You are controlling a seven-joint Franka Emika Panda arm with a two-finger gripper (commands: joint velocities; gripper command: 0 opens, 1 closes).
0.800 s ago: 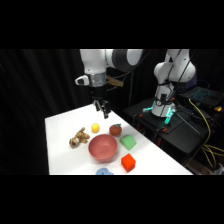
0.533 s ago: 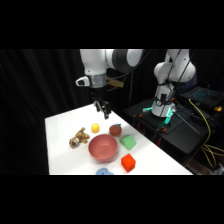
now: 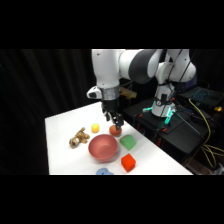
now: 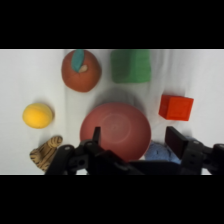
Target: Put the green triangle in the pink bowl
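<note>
Green triangle [image 3: 129,142] [image 4: 130,65] sits on the white table [image 3: 62,150], just beside the pink bowl [image 3: 103,148] [image 4: 115,128], not in it. Red cube [image 3: 128,162] [image 4: 176,107] near the bowl, red fruit [image 4: 81,70] next to the triangle, yellow ball [image 4: 37,115] apart. Gripper [image 3: 115,122] [image 4: 132,141] hangs above, fingers spread, holding nothing.

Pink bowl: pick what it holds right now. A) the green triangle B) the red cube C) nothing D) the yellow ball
C: the pink bowl shows a bare inside, and the green triangle lies on the table beside it.
</note>
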